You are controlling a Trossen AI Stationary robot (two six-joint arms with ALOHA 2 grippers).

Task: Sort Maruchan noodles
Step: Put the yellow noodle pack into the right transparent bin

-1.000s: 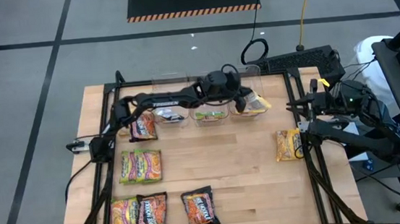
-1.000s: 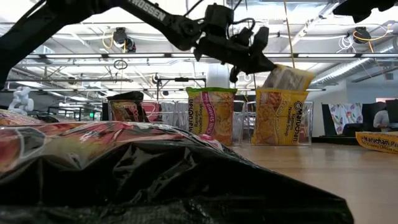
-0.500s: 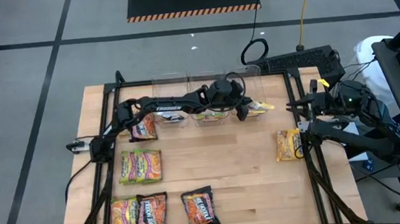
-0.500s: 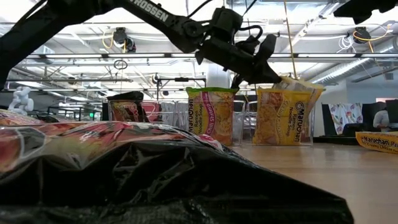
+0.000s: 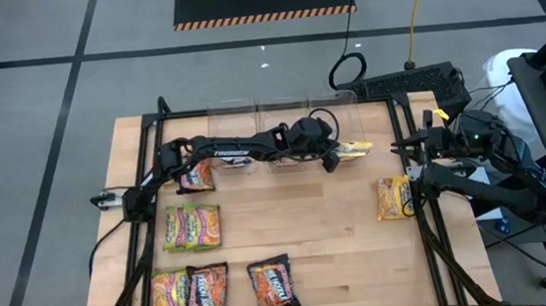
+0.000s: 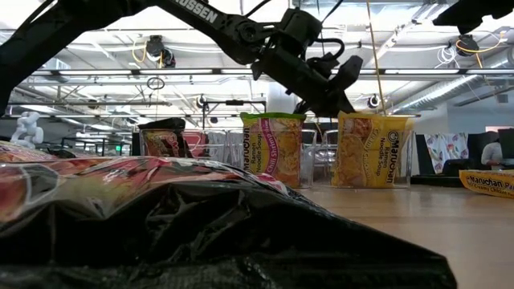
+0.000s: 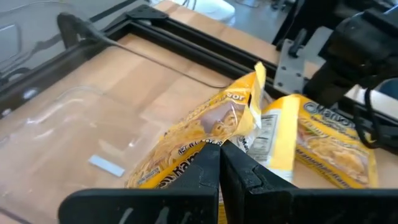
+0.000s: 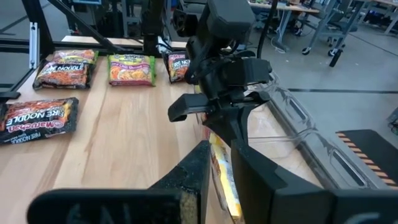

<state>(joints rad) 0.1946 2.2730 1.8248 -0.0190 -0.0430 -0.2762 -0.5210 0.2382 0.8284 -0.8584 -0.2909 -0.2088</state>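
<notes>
My left gripper (image 5: 338,155) reaches across to the right-hand clear bin (image 6: 401,156) at the table's far edge and is shut on a yellow Maruchan packet (image 7: 199,134). In the low view, yellow packets (image 6: 373,148) stand upright behind that bin's clear wall. A second yellow packet (image 7: 329,146) stands just beside the held one. My right gripper (image 8: 221,168) waits at the table's right edge, open by a narrow gap and holding nothing. Through that gap I see the held packet edge-on (image 8: 222,174). My left gripper pinches the yellow packet near its upper edge (image 7: 214,138) between its two fingertips (image 6: 337,100). The fingers slant down at it from the table's left. The packet hangs upright below them, its lower part down in the right bin beside the other yellow packet.
The middle bin holds a green packet (image 6: 273,148) and the left bin a black one (image 6: 165,136). Loose packets lie on the table's left half: black-red (image 5: 194,175), green (image 5: 192,226), and others along the near edge (image 5: 270,284). One yellow packet (image 5: 393,198) lies near the right arm.
My left gripper has gone down and a little toward the table's near edge, tipping its fingers lower, and has stayed shut. The yellow packet, earlier tilted above the right bin's rim, now stands upright, lowered in beside the other yellow packet.
</notes>
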